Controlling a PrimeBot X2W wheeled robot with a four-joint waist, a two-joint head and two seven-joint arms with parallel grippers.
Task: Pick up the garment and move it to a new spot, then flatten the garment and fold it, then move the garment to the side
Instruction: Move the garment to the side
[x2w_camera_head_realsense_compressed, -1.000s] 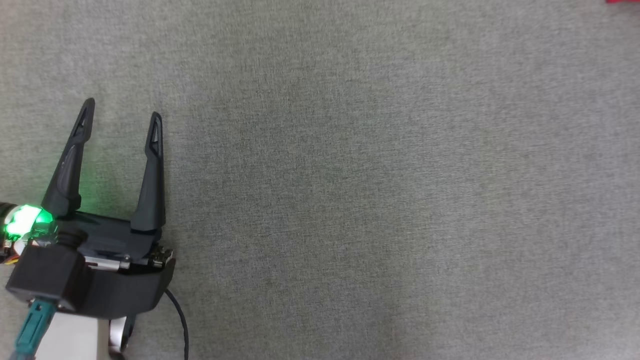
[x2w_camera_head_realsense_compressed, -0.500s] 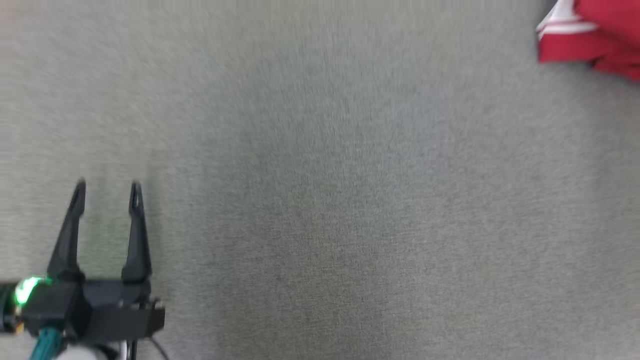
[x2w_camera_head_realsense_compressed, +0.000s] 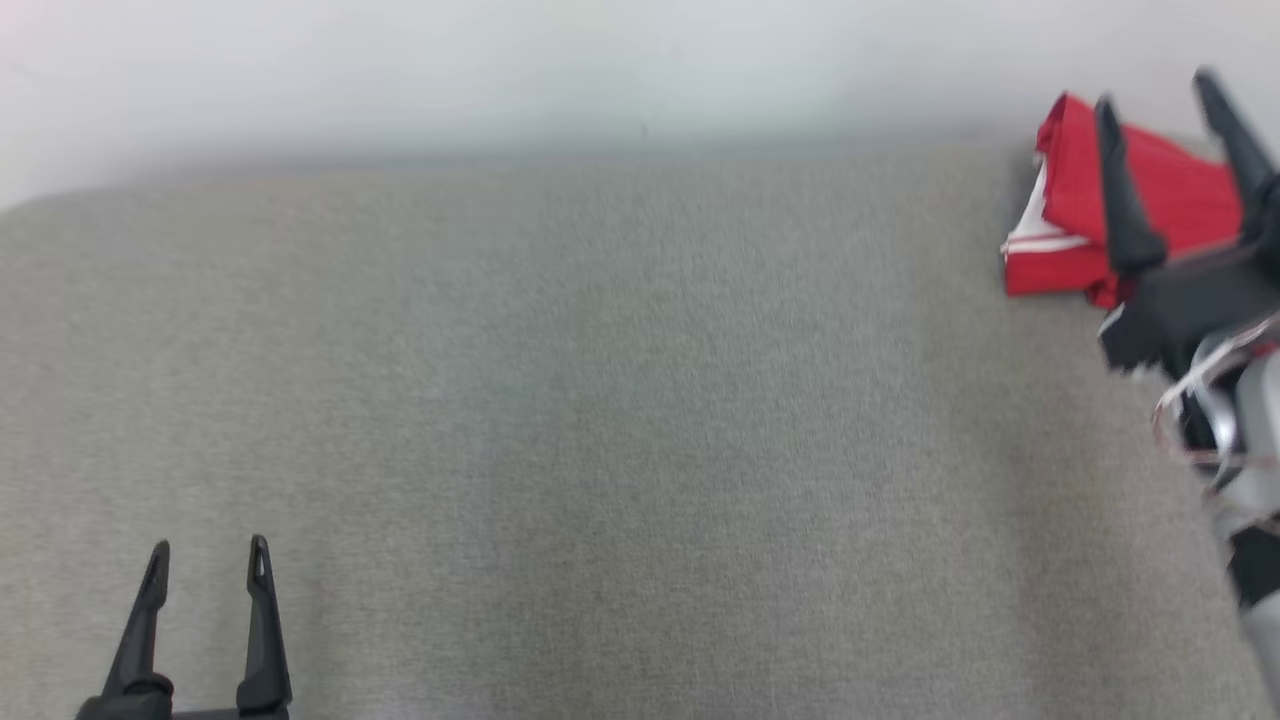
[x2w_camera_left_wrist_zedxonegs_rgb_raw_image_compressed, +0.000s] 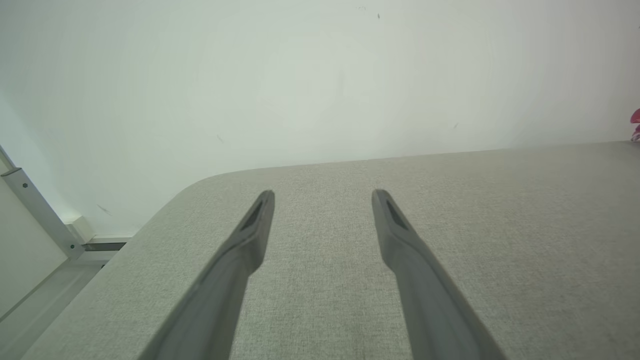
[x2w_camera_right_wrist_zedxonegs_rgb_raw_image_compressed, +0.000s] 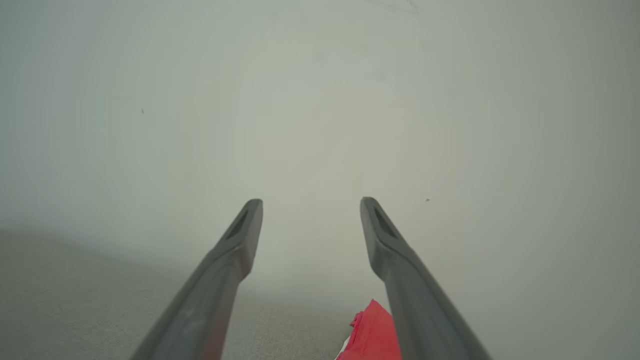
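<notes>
The garment (x2w_camera_head_realsense_compressed: 1070, 215) is red with white stripes and lies folded at the far right of the grey surface, by its back edge. My right gripper (x2w_camera_head_realsense_compressed: 1152, 92) hangs open over it, nothing between its fingers. From the right wrist, a red corner of the garment (x2w_camera_right_wrist_zedxonegs_rgb_raw_image_compressed: 372, 332) shows low between the open fingers of that gripper (x2w_camera_right_wrist_zedxonegs_rgb_raw_image_compressed: 311, 202). My left gripper (x2w_camera_head_realsense_compressed: 207, 546) stands open and empty at the lower left, far from the garment. Its wrist view has the same gripper (x2w_camera_left_wrist_zedxonegs_rgb_raw_image_compressed: 323, 192) over bare fabric, with a sliver of the garment (x2w_camera_left_wrist_zedxonegs_rgb_raw_image_compressed: 635, 125) at the right edge.
The grey fabric-covered surface (x2w_camera_head_realsense_compressed: 620, 420) stretches wide between both grippers. A white wall (x2w_camera_head_realsense_compressed: 560, 70) runs along its back edge. The surface's rounded left corner (x2w_camera_left_wrist_zedxonegs_rgb_raw_image_compressed: 200, 182) drops off toward a floor with a metal rail (x2w_camera_left_wrist_zedxonegs_rgb_raw_image_compressed: 37, 212).
The head camera has tilted up, bringing the back wall, the garment and my right gripper into view. The left gripper now sits lower in the picture, still open.
</notes>
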